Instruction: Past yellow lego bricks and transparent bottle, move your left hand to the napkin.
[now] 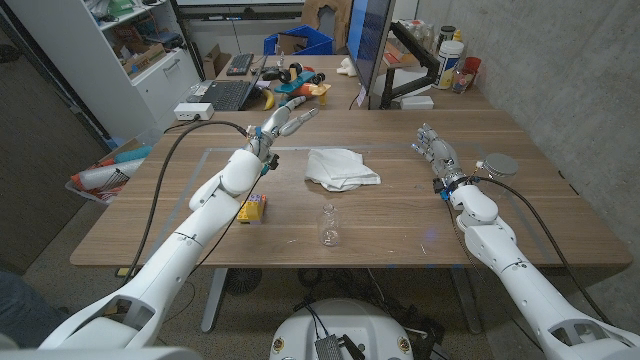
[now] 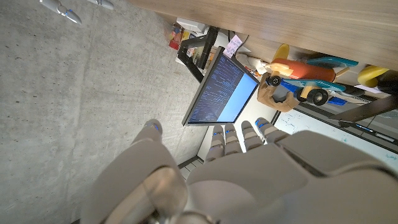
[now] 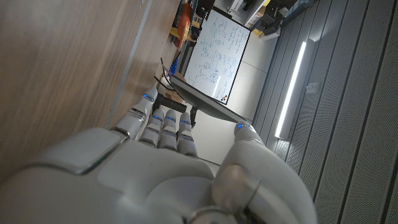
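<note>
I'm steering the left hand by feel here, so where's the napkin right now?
In the head view the napkin lies crumpled mid-table, beyond the transparent bottle and right of the raised left hand.

The left arm (image 1: 215, 205) covers part of the yellow bricks (image 1: 253, 208). The bottle (image 1: 328, 226) is too small and clear to show any contents. In the left wrist view, the screen (image 2: 222, 93) text is too small to read.

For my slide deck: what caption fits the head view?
Left hand raised beyond the yellow lego bricks and transparent bottle, left of the napkin.
</note>
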`<state>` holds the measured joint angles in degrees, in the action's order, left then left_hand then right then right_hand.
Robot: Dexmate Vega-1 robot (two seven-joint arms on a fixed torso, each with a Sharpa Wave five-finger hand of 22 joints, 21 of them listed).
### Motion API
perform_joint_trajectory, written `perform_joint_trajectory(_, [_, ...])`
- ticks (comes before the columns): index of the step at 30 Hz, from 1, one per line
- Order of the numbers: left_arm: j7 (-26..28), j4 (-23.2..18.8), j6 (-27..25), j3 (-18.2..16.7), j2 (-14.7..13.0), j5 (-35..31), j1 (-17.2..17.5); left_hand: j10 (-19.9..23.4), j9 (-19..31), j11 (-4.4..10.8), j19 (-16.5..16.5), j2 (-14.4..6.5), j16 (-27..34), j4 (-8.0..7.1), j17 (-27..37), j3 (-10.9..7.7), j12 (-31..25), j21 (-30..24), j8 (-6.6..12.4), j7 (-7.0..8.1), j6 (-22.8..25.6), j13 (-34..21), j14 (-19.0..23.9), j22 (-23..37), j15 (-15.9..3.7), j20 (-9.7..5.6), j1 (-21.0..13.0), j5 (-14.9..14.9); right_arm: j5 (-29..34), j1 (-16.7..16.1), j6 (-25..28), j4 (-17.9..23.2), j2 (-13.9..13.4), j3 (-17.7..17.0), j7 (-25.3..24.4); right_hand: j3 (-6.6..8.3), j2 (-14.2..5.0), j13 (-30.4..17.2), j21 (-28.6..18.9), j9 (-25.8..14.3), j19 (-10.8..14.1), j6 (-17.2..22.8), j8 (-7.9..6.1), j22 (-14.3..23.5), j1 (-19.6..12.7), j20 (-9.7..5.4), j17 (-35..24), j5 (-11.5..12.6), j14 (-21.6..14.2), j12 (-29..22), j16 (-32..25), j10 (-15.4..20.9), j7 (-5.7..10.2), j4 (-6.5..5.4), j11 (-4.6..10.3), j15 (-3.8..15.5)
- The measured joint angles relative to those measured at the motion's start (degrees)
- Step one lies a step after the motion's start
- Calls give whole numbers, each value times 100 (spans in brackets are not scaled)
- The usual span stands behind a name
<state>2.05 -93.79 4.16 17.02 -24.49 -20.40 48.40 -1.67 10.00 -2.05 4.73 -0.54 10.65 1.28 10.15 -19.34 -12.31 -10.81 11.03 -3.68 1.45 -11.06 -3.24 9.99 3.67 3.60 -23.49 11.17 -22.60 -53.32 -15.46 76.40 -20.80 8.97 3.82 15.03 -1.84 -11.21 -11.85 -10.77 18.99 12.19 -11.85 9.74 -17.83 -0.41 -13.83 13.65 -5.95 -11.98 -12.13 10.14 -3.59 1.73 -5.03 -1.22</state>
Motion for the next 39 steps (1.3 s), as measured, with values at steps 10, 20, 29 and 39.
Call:
perform_joint_trajectory(10, [87, -35, -132, 249, -64, -382, -90, 33, 0, 30, -156, 0, 6, 48, 0, -1, -22, -79, 0, 0, 0, 0, 88, 0, 18, -11, 0, -2, -22, -31, -33, 5, -11, -13, 16, 0, 0, 0, 0, 0, 0, 0, 0, 0, 0, 0, 0, 0, 0, 0, 0, 9, 0, 0, -10, 0])
perform_joint_trajectory(20, [207, -30, -259, 497, -119, -860, -191, 82, 0, 21, -217, -23, 42, 48, 0, -1, -22, -89, 0, 10, 51, 0, 133, 0, 28, -12, -22, -2, -33, -65, -56, 46, -36, -14, 21, -24, 0, 0, 0, 0, 0, 0, 0, -1, 0, 0, -1, 0, -1, 0, 0, 9, 0, 24, -10, -1])
perform_joint_trajectory(29, [243, -5, -356, 671, -168, -1157, -279, 102, 29, 42, -217, -23, 42, 71, 0, -24, -22, -89, 0, 31, 72, 0, 133, 0, 28, -12, -22, -2, -55, -73, -60, 55, -61, -19, 36, -24, 0, 0, 22, 0, -1, -1, 0, -1, 0, 0, 27, 0, -20, 0, 0, 9, 0, 24, -9, -21])
perform_joint_trajectory(39, [261, 53, -441, 849, -190, -1440, -393, 102, 28, 42, -239, -22, 41, 94, 14, -1, -22, -89, 0, 51, 92, 0, 133, 0, 28, 10, -22, -2, -67, -54, -75, 0, -65, -20, 83, -24, 0, 0, 22, 0, -1, 20, 0, -1, 0, 0, 26, 0, -20, 0, 0, 9, -21, 24, -9, -21])
